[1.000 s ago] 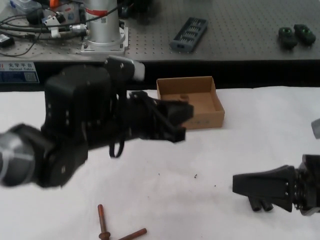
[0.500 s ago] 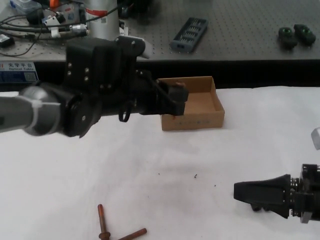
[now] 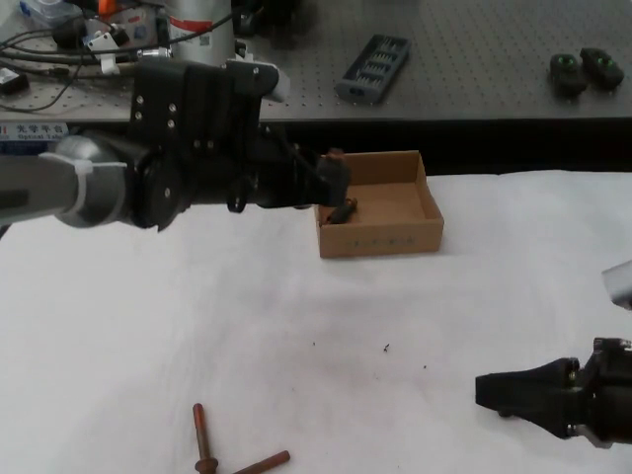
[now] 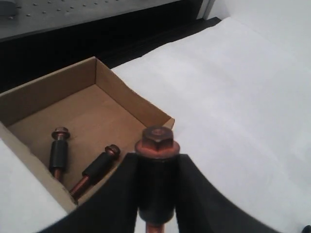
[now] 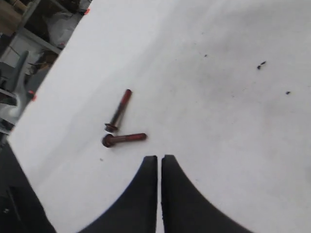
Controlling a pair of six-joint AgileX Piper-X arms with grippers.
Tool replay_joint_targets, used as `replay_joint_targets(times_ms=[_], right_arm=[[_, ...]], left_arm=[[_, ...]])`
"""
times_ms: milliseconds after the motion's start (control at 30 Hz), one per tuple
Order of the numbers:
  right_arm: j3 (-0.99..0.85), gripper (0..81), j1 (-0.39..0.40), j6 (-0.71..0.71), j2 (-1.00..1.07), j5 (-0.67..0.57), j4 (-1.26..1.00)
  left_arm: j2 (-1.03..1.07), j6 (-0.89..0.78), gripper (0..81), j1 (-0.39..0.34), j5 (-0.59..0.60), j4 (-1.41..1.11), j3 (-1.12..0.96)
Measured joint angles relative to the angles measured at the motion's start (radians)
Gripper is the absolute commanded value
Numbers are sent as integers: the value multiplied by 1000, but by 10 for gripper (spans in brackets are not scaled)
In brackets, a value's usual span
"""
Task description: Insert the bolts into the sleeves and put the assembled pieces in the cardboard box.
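Observation:
My left gripper (image 4: 156, 187) is shut on an assembled bolt in its black sleeve (image 4: 156, 179), held upright over the left rim of the cardboard box (image 4: 116, 90). Two assembled pieces (image 4: 58, 153) (image 4: 97, 167) lie on the box floor. From behind, that gripper (image 3: 334, 178) hangs at the box's (image 3: 405, 235) left rim. My right gripper (image 5: 159, 167) is shut with nothing between its fingers, low over the white cloth; it sits at the front right (image 3: 494, 390). Two bare copper bolts (image 5: 119, 112) (image 5: 124, 139) lie beyond it, at the cloth's front left (image 3: 201, 434) (image 3: 263, 461).
White cloth (image 3: 326, 326) covers the bench. Behind it runs a perforated metal table with a silver arm base (image 3: 202, 49), cables, a black ribbed block (image 3: 373, 64) and two dark round parts (image 3: 585, 69).
My left arm has swung back, carrying the sleeved bolt to the box's left rim. My right gripper has drawn back toward the front right and sunk lower.

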Motion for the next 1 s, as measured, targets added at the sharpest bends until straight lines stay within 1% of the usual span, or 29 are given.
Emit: replay_joint_targets(times_ms=[33,100,267,500,1000], right_arm=[[-17,76,0,-20,0,19,36],[-31,112,0,-40,0,34,65],[-75,113,0,-74,2,73,124],[-75,113,0,-84,2,76,147],[-75,113,0,-96,2,77,164]], left_arm=[[5,5,114,4,0,8,-9],[13,9,114,8,0,17,-25],[66,22,114,7,1,85,-126],[157,22,114,7,-4,140,-228],[248,57,114,7,-11,213,-364]])
